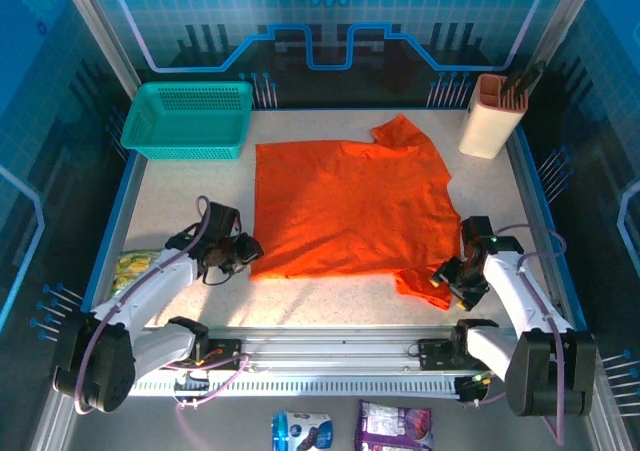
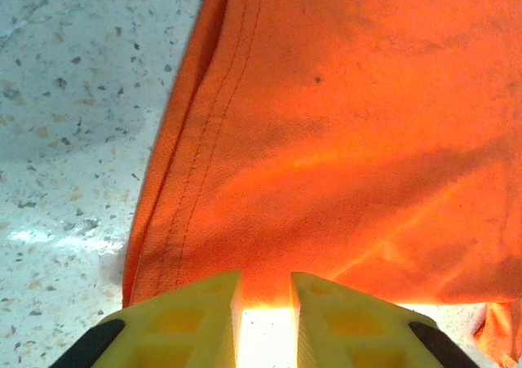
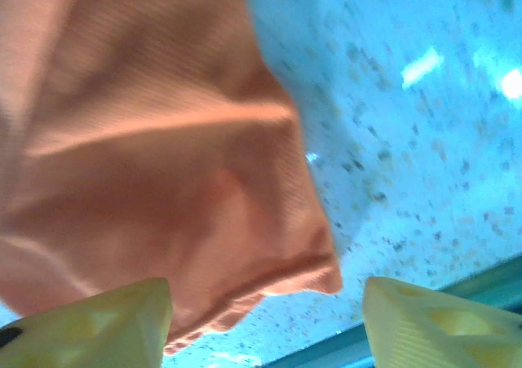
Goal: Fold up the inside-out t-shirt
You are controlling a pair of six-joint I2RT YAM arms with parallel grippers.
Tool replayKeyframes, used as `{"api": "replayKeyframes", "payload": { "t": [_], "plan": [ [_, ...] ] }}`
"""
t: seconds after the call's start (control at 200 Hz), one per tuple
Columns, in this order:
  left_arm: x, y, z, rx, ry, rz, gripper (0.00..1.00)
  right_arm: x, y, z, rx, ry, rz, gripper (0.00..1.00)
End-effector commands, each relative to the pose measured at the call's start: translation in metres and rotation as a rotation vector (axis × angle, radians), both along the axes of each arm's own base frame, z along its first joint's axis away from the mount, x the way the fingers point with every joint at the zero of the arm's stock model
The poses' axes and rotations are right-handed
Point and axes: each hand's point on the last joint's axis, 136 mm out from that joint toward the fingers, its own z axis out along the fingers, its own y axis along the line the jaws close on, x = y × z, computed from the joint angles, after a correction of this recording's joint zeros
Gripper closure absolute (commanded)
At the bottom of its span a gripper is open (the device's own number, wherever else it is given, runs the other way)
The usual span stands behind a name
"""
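a bright orange-red t-shirt (image 1: 350,206) lies spread nearly flat in the middle of a speckled table (image 1: 190,201), one sleeve pointing to the far side and the other crumpled at the near right corner.

the left arm reaches forward and inward from its base, elbow low over the table and wrist bent toward the garment, and puts the left gripper (image 1: 250,254) at the shirt's near left corner. seen from the left wrist, the left gripper (image 2: 265,323) has its yellow fingers (image 2: 204,319) parted by a narrow slot with only glare-lit tabletop between them; the double-stitched edge of the shirt (image 2: 342,139) lies just ahead of the tips, ungripped, on the table (image 2: 73,99).

the right arm angles in from the opposite side, forearm sloping down to the right gripper (image 1: 445,274) at the bunched near sleeve. from the right wrist, the right gripper (image 3: 267,303) stands wide apart, its pale yellow fingers (image 3: 90,323) at either side, with a rumpled fold of the shirt (image 3: 147,156) lying between them close to one finger and bare table (image 3: 408,139) next to the other; whether cloth touches that finger cannot be told.

a teal mesh basket (image 1: 188,119) sits at the far left corner, a beige holder (image 1: 490,116) at the far right.
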Motion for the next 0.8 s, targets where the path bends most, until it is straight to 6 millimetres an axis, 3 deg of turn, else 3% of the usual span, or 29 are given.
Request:
{"api": "replayKeyframes", "payload": {
  "t": [0.0,0.245,0.475,0.795],
  "plan": [
    [-0.011,0.008,-0.007,0.015,0.049,0.043,0.76,-0.017,-0.003,-0.004,-0.032,0.069,-0.049,0.46],
    [-0.015,0.009,-0.011,0.011,0.052,0.053,0.75,-0.015,-0.006,-0.005,-0.052,0.098,-0.155,0.62],
    [-0.014,0.008,-0.010,0.001,0.045,0.057,0.75,-0.006,-0.010,-0.006,-0.075,0.088,-0.246,0.64],
    [-0.015,0.010,-0.010,0.004,0.046,0.068,0.75,-0.004,-0.005,-0.033,-0.037,0.104,-0.353,0.66]
  ]
}}
